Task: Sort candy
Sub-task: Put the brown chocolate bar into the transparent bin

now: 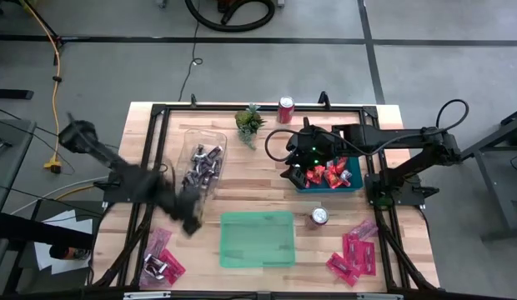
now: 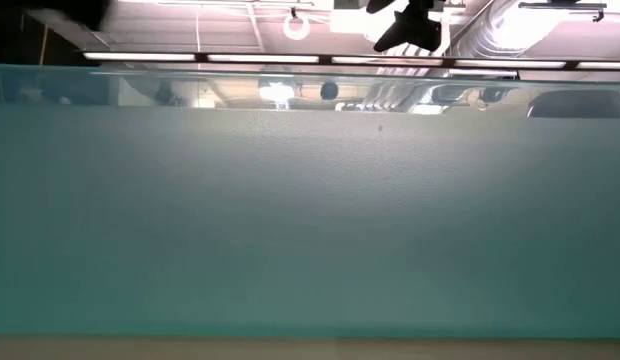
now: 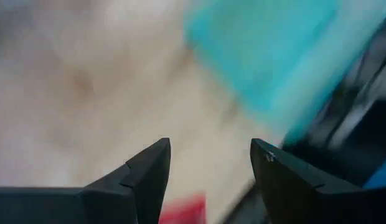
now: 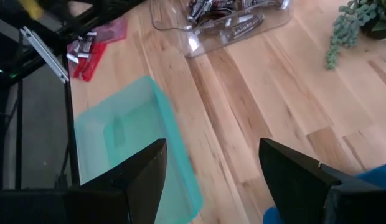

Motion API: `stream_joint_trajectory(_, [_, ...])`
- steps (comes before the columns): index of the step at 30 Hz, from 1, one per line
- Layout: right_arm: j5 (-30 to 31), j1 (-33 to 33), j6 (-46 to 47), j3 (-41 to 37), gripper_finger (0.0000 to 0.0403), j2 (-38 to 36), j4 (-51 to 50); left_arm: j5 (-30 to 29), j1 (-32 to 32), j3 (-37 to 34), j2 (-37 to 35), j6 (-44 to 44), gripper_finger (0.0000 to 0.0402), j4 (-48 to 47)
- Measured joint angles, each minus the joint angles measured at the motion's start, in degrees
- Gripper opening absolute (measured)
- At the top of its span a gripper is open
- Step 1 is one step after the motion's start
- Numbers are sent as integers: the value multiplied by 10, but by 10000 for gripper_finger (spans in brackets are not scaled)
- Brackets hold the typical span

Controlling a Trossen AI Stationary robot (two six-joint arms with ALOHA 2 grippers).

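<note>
The left gripper (image 1: 190,220) is open and empty. It hangs blurred between the clear tray (image 1: 204,162) of dark brown-and-silver bars and the near-left pile (image 1: 163,260) of pink packets and bars. In its wrist view the fingers (image 3: 208,146) hold nothing, and a red packet (image 3: 183,208) shows below them. The right gripper (image 1: 293,173) is open and empty over the left end of the blue tray (image 1: 352,185), which holds red-orange packets (image 1: 332,173). More pink packets (image 1: 354,254) lie at the near right. The green tray (image 1: 257,239) sits near the middle.
A small green plant (image 1: 250,123) and a red soda can (image 1: 285,108) stand at the far edge, and a second can (image 1: 319,217) stands between the green and blue trays. The green tray's wall (image 2: 310,220) fills the low view. Bare wood (image 4: 255,106) lies between the trays.
</note>
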Motion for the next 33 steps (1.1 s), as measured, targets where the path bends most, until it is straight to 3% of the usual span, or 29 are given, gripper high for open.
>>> stream_joint_trajectory(4, [0,0,-4,0,250,0,-1,103,-135,0,87,-99,209,3])
stream_joint_trajectory(7, [0,0,-13,0,250,0,-1,199,-207,-1,160,-115,209,17])
stream_joint_trajectory(9, [0,0,-19,0,250,0,-1,222,-245,12,202,-107,209,20])
stream_joint_trajectory(17, [0,0,-30,0,250,0,-1,116,-291,53,288,-112,209,13])
stream_joint_trajectory(23, [0,0,-28,0,250,0,-1,158,-291,53,331,-157,209,15])
stream_joint_trajectory(33, [0,0,-29,0,250,0,-4,175,-291,54,361,-183,202,11])
